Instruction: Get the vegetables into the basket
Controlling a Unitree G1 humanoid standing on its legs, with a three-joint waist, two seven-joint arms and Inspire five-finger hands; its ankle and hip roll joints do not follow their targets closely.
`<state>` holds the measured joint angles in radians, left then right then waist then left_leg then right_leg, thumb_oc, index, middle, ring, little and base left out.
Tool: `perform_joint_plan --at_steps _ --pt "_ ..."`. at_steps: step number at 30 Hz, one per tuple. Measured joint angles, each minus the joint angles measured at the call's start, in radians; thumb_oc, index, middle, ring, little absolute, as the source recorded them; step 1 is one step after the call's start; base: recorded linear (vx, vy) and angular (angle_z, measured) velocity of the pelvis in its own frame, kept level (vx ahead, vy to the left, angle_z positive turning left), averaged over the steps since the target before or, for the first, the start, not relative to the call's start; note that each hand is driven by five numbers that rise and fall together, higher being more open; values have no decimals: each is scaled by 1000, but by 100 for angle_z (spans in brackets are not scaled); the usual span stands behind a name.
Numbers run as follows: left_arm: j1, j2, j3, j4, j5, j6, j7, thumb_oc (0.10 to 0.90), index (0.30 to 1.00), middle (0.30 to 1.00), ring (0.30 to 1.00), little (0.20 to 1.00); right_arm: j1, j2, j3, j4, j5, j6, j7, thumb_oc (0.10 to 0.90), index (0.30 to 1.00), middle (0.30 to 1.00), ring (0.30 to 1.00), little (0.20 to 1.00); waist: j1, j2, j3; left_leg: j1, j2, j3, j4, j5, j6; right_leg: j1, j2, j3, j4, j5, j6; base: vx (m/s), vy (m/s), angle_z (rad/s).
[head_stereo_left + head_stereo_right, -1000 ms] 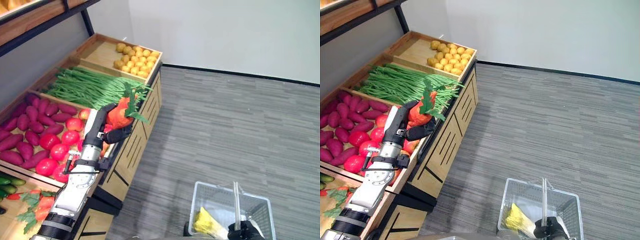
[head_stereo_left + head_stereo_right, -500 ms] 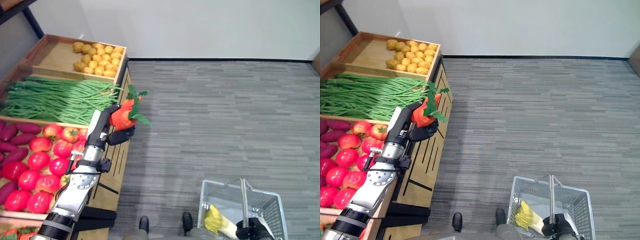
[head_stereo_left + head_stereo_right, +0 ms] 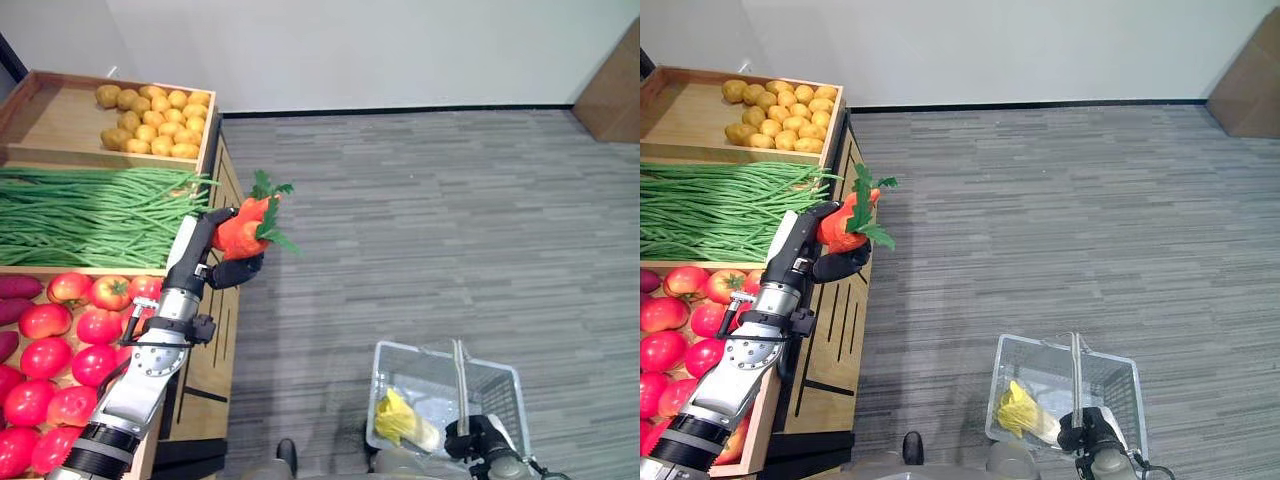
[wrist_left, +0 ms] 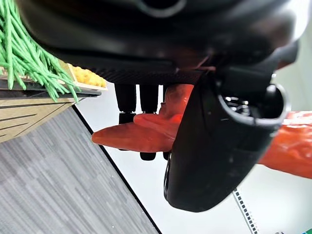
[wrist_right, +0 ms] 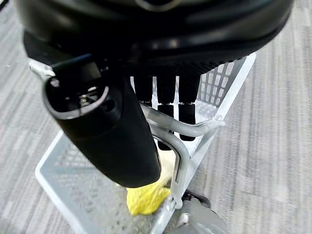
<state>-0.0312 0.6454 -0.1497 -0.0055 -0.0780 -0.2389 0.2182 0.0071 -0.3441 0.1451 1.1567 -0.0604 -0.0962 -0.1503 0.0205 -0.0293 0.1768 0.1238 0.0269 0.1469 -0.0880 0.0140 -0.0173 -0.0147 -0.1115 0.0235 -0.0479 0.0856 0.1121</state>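
Left eye view shows the wooden produce stand [image 3: 215, 330] along the nine o'clock side, its bins holding long green beans [image 3: 90, 215], red tomatoes [image 3: 70, 335] and, toward eleven o'clock, small potatoes [image 3: 150, 120]. Since a second ago the whole picture has swung round, so the camera has turned away from the shelves (the bins themselves have not moved) and far more open grey floor [image 3: 450, 220] now lies ahead.

At five o'clock the plastic basket [image 3: 498, 380] hangs from the right hand [image 3: 478, 438], whose fingers are curled round its metal handle [image 5: 183, 127], clearly so in the right wrist view. A yellow-green leafy vegetable [image 3: 400, 420] already lies inside.

Near the centre, a little toward nine o'clock, the left hand [image 3: 225, 255] has its fingers and thumb wrapped round a bunch of orange carrots [image 3: 242, 230] with green leafy tops [image 3: 268, 205]. It is now held just past the stand's front edge, over the floor, rather than above the bins as before.

My reading: the pick is done and the carry is under way. The bunch remains well apart from the basket, which sits toward five o'clock of it, so the arm must cross that gap before letting go.
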Motion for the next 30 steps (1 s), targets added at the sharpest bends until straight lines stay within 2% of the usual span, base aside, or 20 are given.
perform_joint_plan --at_steps 2,3,6,7,9,11,12,14,17,23,24,30 --pt "4 0 10 0 0 0 -1 400 300 300 300 300 7 -1 0 -25 -2 3 1 400 300 300 300 300 9 0 -3 2 6 6 0 0 -4 12 0 -24 -16 8 -5 33 -127 -6" --pt "5 0 16 0 -1 1 -2 400 300 300 300 300 28 -12 1 -93 -3 21 7 400 300 300 300 300 13 1 -6 7 12 4 0 2 -6 30 8 -31 -44 32 -14 31 -124 -1" --pt "5 -1 16 0 -1 2 -7 400 300 300 300 300 36 -44 1 -177 -4 24 9 400 300 300 300 300 13 9 -12 12 24 2 1 2 -7 37 18 -37 -44 32 -16 7 -114 1" --pt "2 -1 16 0 -1 3 -12 400 300 300 300 300 36 -76 8 -242 -4 41 11 400 300 300 300 300 12 12 -14 14 28 2 1 3 -8 40 21 -37 -44 32 -16 -10 -73 -1" --pt "-11 -2 3 0 -1 3 -23 400 300 300 300 300 27 -125 18 -303 -4 33 5 400 300 300 300 300 8 15 -16 19 30 -3 1 5 -11 49 23 -45 -43 31 -17 -13 -76 11" --pt "-57 0 -79 3 0 3 -38 400 300 300 300 300 -5 -262 19 -464 -7 36 5 400 300 300 300 300 3 34 -33 18 36 -18 1 8 -17 56 26 -58 -45 29 -19 5 -103 20" --pt "-63 3 -102 3 1 3 -51 400 300 300 300 300 -13 -296 20 -532 -10 34 10 400 300 300 300 300 -1 45 -43 18 39 -19 1 10 -19 57 29 -61 -45 23 -19 16 -88 10" --pt "-124 29 -226 15 21 5 -73 400 300 300 300 300 -30 -389 57 -708 -6 34 31 400 300 300 300 300 -8 75 -62 26 45 -21 0 12 -23 64 36 -58 -45 26 -28 4 -26 1" --pt "-202 63 -349 16 93 -2 -123 400 300 300 300 300 -107 -403 94 -736 1 -3 45 400 300 300 300 300 -15 89 -72 29 48 -14 0 12 -23 64 41 -53 -44 29 -31 9 -4 -8" --pt "-263 98 -430 52 216 -38 -157 400 300 300 300 300 -143 -421 141 -741 4 -22 79 400 300 300 300 300 -20 92 -74 26 47 -8 0 11 -24 56 42 -47 -39 29 -32 8 8 -4" --pt "-322 124 -487 122 280 -39 -161 400 300 300 300 300 -169 -425 174 -740 20 -24 86 400 300 300 300 300 -22 91 -74 25 46 -2 0 11 -24 52 41 -41 -39 33 -36 5 15 -7" --pt "-355 110 -532 223 396 -40 -173 400 300 300 300 300 -224 -426 238 -724 22 -26 90 400 300 300 300 300 -25 89 -74 20 44 1 0 11 -24 43 41 -35 -39 37 -36 1 3 -2"
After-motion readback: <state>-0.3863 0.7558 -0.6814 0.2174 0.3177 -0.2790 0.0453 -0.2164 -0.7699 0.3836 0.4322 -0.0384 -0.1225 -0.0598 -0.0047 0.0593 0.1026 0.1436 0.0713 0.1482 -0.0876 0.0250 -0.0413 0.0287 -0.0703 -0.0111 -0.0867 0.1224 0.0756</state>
